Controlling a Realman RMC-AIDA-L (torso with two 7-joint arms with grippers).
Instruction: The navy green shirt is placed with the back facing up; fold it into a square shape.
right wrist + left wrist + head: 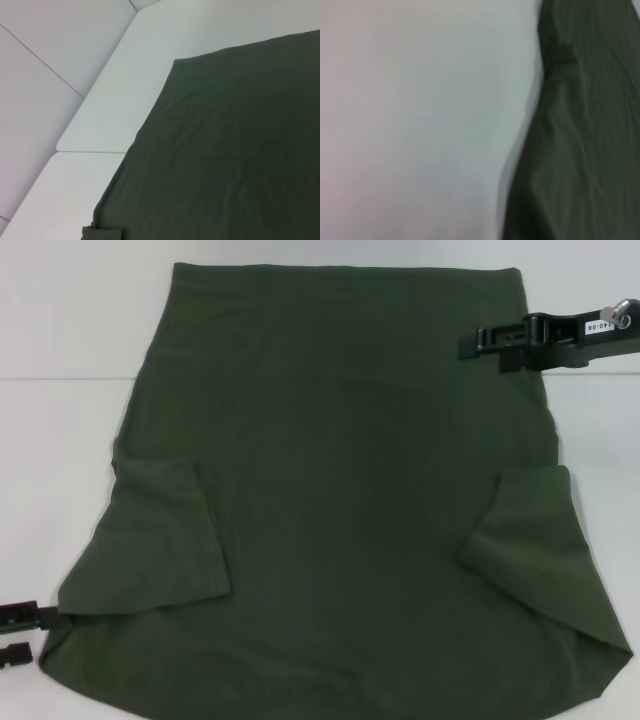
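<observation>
Navy green shirt (340, 500) flat, long axis near-far, hem far — right claw (470, 344) & left claw (25, 632) open.

Dark olive-green shirt (340, 500), plain back up, spread flat, both short sleeves folded inward over the body

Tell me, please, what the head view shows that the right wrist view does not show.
Only the head view shows the whole spread of the navy green shirt, with both sleeves folded inward over it, plus the two arms: the right gripper over the shirt's far right edge and the left gripper at its near left corner.

Both views show seams between the white table panels.

Both show the shirt lying flat on the white table, and its straight far hem.
</observation>
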